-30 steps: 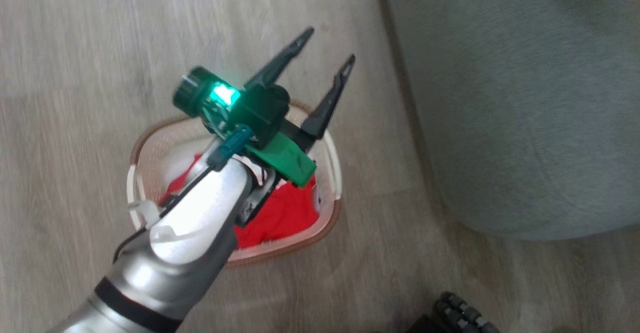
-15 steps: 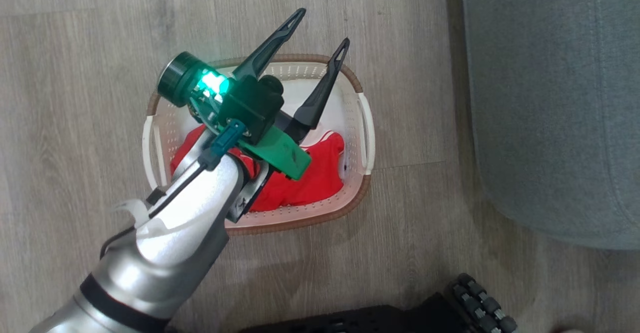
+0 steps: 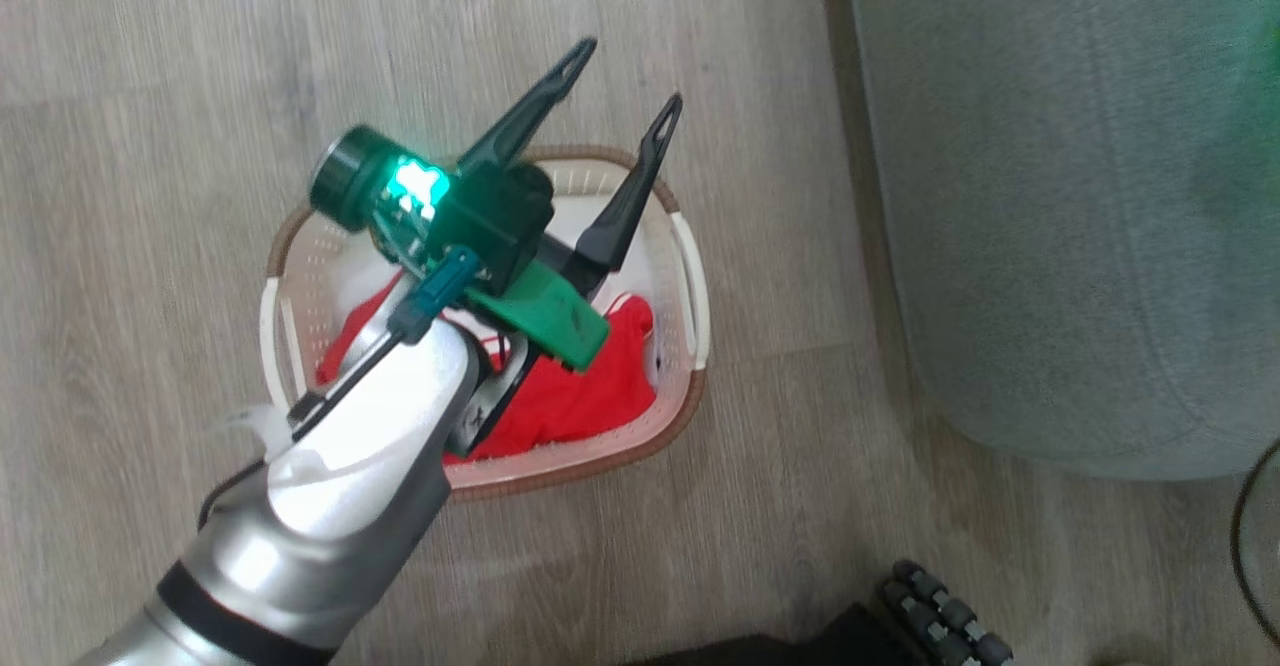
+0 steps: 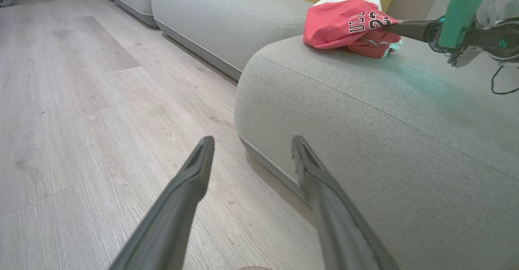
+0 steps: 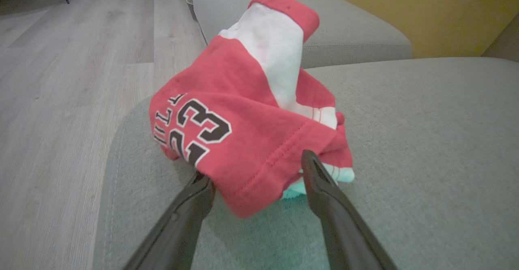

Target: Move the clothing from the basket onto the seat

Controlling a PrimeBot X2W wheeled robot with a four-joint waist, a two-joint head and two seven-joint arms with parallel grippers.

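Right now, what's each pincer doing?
Left pincer: open, empty, above the basket.
Right pincer: open around the red 23 jersey hem, on the sofa seat.

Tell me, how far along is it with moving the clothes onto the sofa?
One red garment printed 23 already lies on the seat. The right gripper stands open around its hem. More red clothing is still in the basket, beneath the open left gripper.
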